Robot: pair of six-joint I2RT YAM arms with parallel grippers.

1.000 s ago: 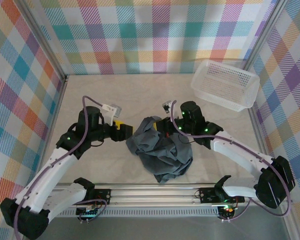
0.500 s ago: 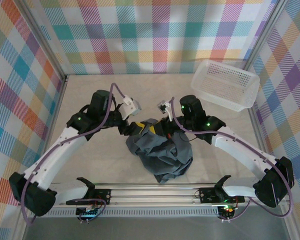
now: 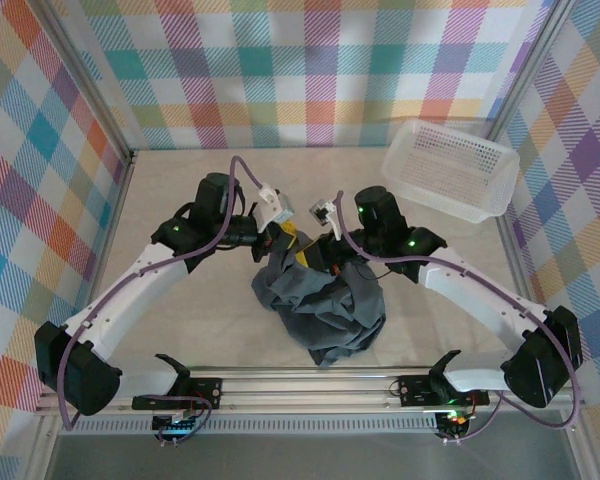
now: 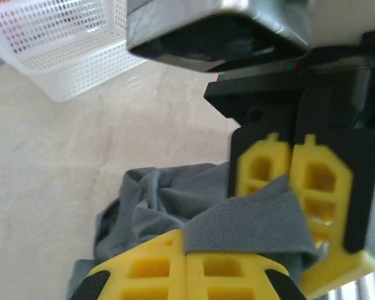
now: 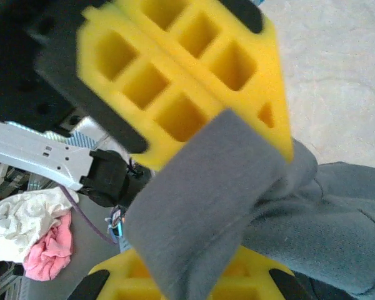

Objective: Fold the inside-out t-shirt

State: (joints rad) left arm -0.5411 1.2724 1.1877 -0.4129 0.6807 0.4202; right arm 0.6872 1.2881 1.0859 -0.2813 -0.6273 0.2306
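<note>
A robotics lab test cell — the counter (image 3: 180,200) is boxed in by plaid-printed panels (image 3: 310,70) on aluminium framing (image 3: 88,82), with two cabled robot arms (image 3: 130,290) bolted to a metal rail (image 3: 310,385) and lit circuit boards (image 3: 185,420) at its near edge.
</note>
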